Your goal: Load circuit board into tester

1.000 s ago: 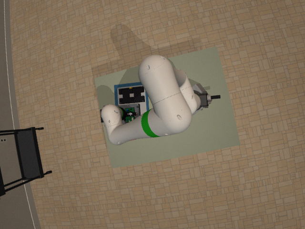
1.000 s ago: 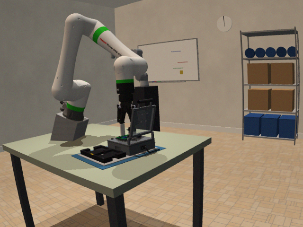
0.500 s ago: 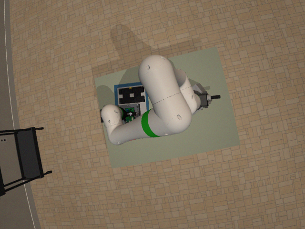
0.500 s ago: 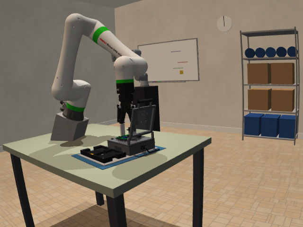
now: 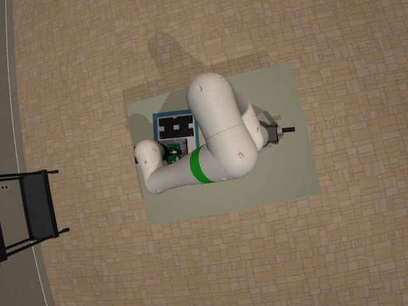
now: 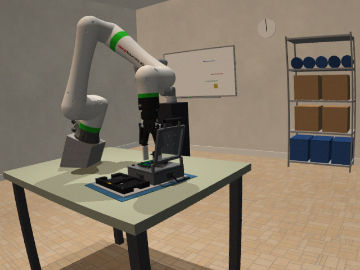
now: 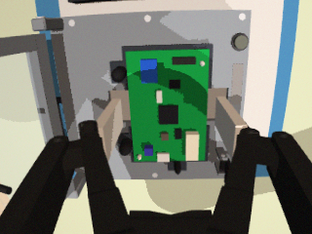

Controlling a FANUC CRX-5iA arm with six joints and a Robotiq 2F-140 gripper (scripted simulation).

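A pale green table (image 5: 263,184) (image 6: 130,213) (image 7: 122,189) is carrying a white arm (image 5: 227,131) (image 6: 78,70), bending over the grey tester (image 5: 183,144) (image 6: 157,174) (image 7: 93,49).
The gripper (image 5: 175,152) (image 6: 151,158) (image 7: 168,111) is hanging open, gripping nothing; the lid (image 6: 170,142) (image 7: 45,93) is standing raised, the black tray (image 5: 176,131) (image 6: 126,190) is lying beside the tester, and the circuit board (image 5: 173,146) (image 6: 145,163) (image 7: 187,90) is resting face up on the tester, between the parted fingers.

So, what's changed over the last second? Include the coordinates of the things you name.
No clear movement: the arm (image 5: 227,115) (image 6: 80,66) looks in the same place. The gripper (image 5: 174,152) (image 6: 151,155) (image 7: 168,111) is now open, clear of the board's (image 5: 173,146) (image 6: 144,163) (image 7: 146,119) long edges; I can't tell when it let go. Same as before: board on the tester (image 6: 153,178) (image 7: 93,44), lid (image 6: 157,142) (image 7: 19,45) up, tray (image 5: 162,132) (image 6: 123,190) in place.
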